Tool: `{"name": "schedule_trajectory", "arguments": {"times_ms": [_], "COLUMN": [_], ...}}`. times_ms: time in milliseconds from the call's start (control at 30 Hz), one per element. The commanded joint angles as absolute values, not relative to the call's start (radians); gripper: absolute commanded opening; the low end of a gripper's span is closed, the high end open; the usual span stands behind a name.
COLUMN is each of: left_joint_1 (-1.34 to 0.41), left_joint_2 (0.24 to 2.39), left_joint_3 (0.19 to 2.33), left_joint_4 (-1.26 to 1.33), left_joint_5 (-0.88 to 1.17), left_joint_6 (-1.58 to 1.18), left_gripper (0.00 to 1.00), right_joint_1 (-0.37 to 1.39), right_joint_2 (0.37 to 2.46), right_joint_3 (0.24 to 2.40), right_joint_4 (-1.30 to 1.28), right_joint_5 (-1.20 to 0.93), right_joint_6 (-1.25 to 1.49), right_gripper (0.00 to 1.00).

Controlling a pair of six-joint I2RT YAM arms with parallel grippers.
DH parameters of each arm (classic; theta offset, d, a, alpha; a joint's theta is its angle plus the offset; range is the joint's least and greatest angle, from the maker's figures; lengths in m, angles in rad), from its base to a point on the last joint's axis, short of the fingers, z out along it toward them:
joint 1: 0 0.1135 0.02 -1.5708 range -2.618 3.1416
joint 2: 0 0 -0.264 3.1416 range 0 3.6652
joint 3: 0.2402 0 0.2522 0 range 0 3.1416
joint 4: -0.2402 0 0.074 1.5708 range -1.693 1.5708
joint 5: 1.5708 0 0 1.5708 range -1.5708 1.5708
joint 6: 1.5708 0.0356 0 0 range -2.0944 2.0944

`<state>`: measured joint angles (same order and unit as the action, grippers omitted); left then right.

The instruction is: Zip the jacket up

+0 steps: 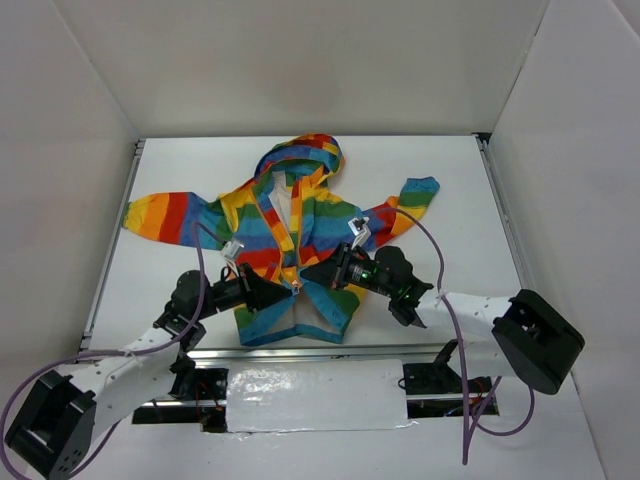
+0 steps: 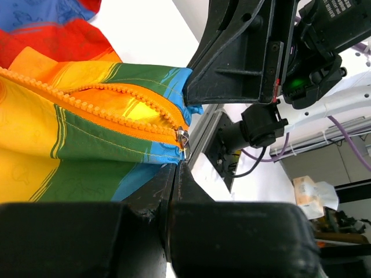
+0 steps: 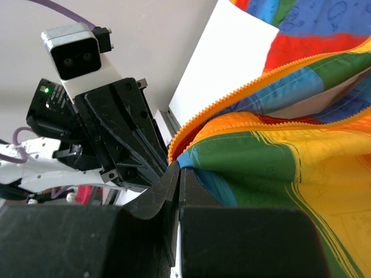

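And here's the jacket point(image 1: 300, 225), flat on the white table point(image 1: 450, 180), front up, hood point(image 1: 300, 158) at the far side and hem point(image 1: 290, 328) close to the arm bases. Both arms reach in to the same spot, low on the front, right at the bottom of the orange zipper point(image 1: 291, 245). The left hand point(image 1: 283, 290) is pinched tight, fingers together, tips right against the little metal slider point(image 2: 183, 138) at the blue hem edge. Whether it has the pull tab or only the cloth under it, I can't tell. The right hand point(image 1: 312, 272) is closed too, nipping the blue-and-green corner of the front panel just beside, the two hands very near each other. The zipper is open: its two rows of teeth spread apart from the slider and run up the front. That's the line that matters. The zipper's long axis leads from the hands straight away toward the hood, so the slider has its track ahead of it, away from the arm bases. The left hand sits at the slider, so I'd judge the pull falls to it, with the right hand about to let go of the hem. The risk is that the cloth bunches if that hem goes slack.
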<state>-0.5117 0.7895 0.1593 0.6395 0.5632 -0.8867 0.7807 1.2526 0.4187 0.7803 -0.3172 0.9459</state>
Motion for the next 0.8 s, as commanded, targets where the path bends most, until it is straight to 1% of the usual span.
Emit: {"name": "schedule_trajectory", "arguments": {"times_ms": [0, 133, 167, 200, 267, 400, 567, 633, 667, 700, 767], "left_joint_1": [-0.518, -0.518, -0.518, -0.518, -0.518, -0.518, -0.518, -0.518, -0.518, -0.518, -0.518], "left_joint_2": [0.843, 0.861, 0.858, 0.851, 0.844, 0.847, 0.891, 0.916, 0.925, 0.927, 0.927], "left_joint_3": [0.124, 0.117, 0.118, 0.121, 0.126, 0.130, 0.118, 0.112, 0.109, 0.106, 0.107], "left_joint_4": [0.799, 0.838, 0.828, 0.818, 0.772, 0.729, 0.747, 0.765, 0.782, 0.782, 0.776], "left_joint_5": [0.687, 0.680, 0.672, 0.663, 0.638, 0.608, 0.580, 0.580, 0.575, 0.572, 0.561], "left_joint_6": [-0.963, -1.002, -1.006, -1.008, -1.005, -1.000, -1.020, -1.029, -1.032, -1.032, -1.029], "left_gripper": [0.00, 0.00, 0.00, 0.00, 0.00, 0.00, 0.00, 0.00, 0.00, 0.00, 0.00], "right_joint_1": [0.750, 0.749, 0.752, 0.749, 0.750, 0.749, 0.749, 0.749, 0.750, 0.750, 0.750], "right_joint_2": [1.262, 1.281, 1.284, 1.290, 1.296, 1.299, 1.292, 1.292, 1.284, 1.278, 1.243], "right_joint_3": [0.459, 0.477, 0.474, 0.469, 0.462, 0.440, 0.431, 0.423, 0.417, 0.416, 0.417], "right_joint_4": [0.864, 0.805, 0.805, 0.804, 0.813, 0.838, 0.845, 0.853, 0.854, 0.850, 0.821], "right_joint_5": [-0.195, -0.169, -0.172, -0.172, -0.184, -0.196, -0.213, -0.218, -0.218, -0.218, -0.227], "right_joint_6": [0.963, 0.966, 0.969, 0.976, 0.976, 0.986, 0.986, 0.985, 0.982, 0.979, 0.960], "right_gripper": [0.00, 0.00, 0.02, 0.09, 0.13, 0.17, 0.18, 0.23, 0.33, 0.36, 0.39]}}
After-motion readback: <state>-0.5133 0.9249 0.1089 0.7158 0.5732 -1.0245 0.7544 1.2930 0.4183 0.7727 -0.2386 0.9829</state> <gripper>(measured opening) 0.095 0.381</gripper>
